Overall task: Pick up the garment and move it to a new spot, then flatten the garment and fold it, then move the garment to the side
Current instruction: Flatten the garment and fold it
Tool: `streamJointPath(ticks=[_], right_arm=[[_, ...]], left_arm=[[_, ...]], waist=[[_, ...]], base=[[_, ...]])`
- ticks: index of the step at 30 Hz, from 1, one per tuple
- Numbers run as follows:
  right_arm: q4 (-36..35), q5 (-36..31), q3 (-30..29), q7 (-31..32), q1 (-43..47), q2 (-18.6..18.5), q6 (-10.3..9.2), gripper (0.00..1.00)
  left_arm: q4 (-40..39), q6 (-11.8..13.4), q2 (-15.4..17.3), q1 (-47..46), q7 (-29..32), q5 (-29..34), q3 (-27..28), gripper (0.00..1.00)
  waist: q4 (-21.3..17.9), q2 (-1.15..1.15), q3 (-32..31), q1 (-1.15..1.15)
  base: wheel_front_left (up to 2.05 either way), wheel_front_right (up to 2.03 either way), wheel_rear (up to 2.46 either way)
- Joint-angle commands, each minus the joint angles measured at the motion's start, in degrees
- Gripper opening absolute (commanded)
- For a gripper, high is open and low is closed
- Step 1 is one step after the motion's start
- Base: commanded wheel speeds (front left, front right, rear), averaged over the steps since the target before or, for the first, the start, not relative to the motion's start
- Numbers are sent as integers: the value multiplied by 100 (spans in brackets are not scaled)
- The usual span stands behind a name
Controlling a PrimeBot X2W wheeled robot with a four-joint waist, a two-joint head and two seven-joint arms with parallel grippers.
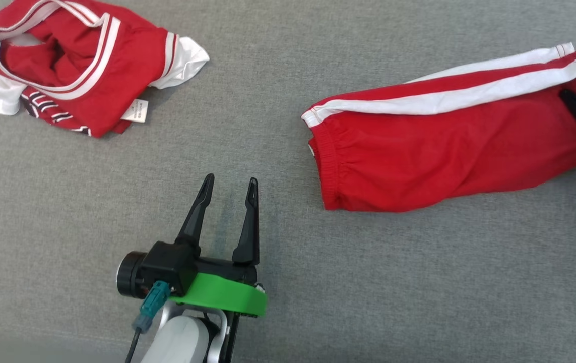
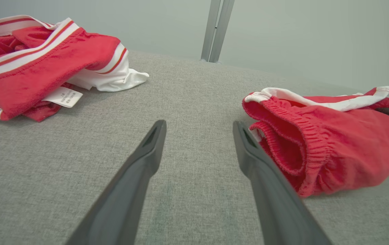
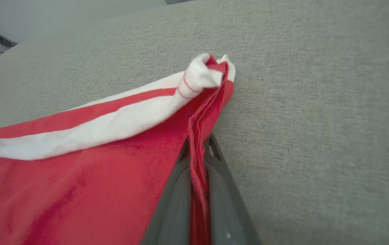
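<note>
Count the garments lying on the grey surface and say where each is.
2. Red shorts with white side stripes lie on the right, one end pinched in the right end effector. A crumpled red-and-white jersey sits far left; that heap could hide another piece.

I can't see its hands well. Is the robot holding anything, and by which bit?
The right gripper is shut on the red shorts, pinching the folded edge at their leg end, beside the white stripe. The left gripper is open and holds nothing.

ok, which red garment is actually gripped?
The red shorts with white side stripes: right end effector pinches their hem. The crumpled jersey lies apart, ungripped.
</note>
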Motion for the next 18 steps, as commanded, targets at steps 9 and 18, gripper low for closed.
streamJointPath(ticks=[9,18], right_arm=[[42,627,-208,-439,835,-7,-7,0],[418,1019,-492,-569,991,-56,-7,0]], left_arm=[[26,-215,10,505,-17,171,403,100],[7,-302,9,647,-17,219,406,100]], waist=[[-579,0,-787,0],[-596,0,-804,0]], base=[[0,0,0],[0,0,0]])
